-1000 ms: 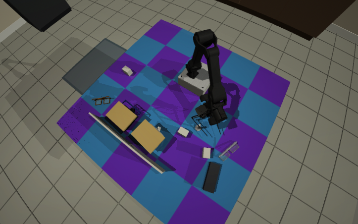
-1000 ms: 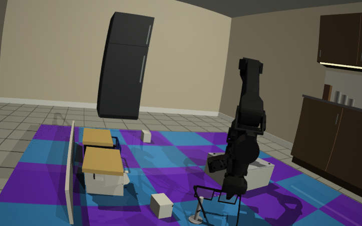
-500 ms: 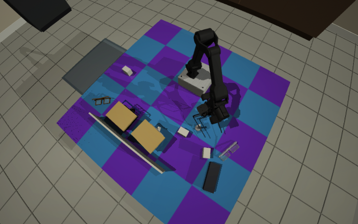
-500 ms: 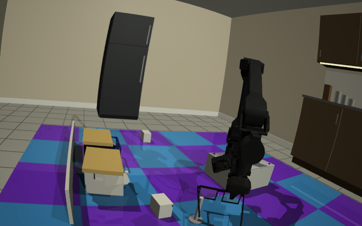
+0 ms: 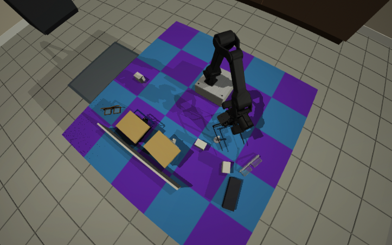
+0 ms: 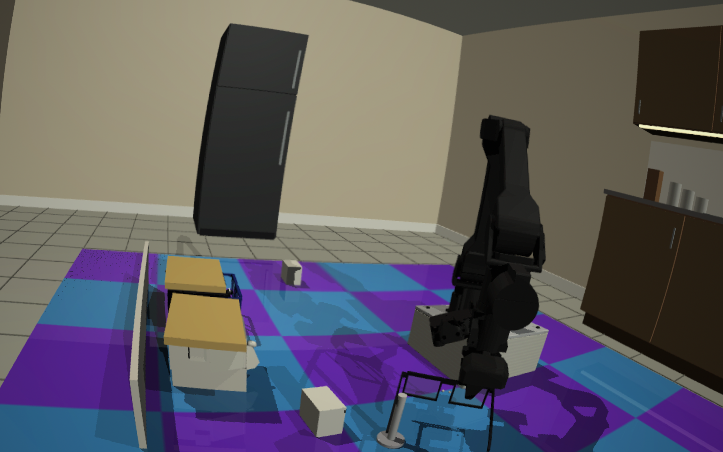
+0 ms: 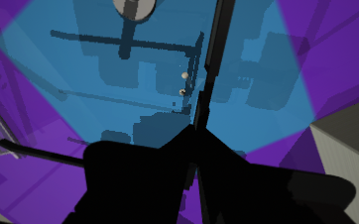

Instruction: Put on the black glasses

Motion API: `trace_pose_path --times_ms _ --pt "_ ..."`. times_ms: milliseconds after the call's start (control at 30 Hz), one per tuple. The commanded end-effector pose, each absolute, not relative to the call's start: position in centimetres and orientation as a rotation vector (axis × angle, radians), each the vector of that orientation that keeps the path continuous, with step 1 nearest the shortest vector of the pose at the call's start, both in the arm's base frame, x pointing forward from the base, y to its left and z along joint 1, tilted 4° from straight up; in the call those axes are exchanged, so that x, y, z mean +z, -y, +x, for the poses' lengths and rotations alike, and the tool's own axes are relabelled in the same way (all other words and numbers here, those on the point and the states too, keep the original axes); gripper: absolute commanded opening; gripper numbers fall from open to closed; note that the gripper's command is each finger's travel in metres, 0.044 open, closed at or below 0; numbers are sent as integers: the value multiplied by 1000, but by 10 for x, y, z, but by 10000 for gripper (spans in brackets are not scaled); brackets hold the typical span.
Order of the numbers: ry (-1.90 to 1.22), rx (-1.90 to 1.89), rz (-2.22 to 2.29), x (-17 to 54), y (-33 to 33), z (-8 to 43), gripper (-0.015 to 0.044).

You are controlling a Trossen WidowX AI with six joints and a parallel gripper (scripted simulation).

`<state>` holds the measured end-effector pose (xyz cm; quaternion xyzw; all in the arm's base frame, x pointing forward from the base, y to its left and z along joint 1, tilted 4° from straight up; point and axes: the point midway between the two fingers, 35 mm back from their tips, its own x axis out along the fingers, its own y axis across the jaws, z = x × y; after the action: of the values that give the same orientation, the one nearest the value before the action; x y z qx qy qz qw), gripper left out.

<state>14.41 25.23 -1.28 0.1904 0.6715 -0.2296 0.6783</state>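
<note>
My gripper is shut on the black glasses, holding them by the front frame above the mat. Their open temples stretch away from the frame. A pale display head stands left of the gripper in the exterior view, under a tan board. Its nose side faces right. A dark head, mostly hidden, is behind it under another tan board, with dark blue glasses at its face. No yellow tag shows, so I cannot tell which head bears it.
A small post stands close by the held glasses. Pale blocks, clear-lensed grey glasses, brown glasses and a black box lie around. A long panel stands behind the heads.
</note>
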Motion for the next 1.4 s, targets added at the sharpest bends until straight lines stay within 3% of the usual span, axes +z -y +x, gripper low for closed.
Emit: trace_pose_path --times_ms 0,1000,1367 --pt "-1516 -516 432 -13 -254 140 0" --pt "-1516 -516 432 -12 -251 146 0" --pt "-1516 -516 432 46 -250 151 0"
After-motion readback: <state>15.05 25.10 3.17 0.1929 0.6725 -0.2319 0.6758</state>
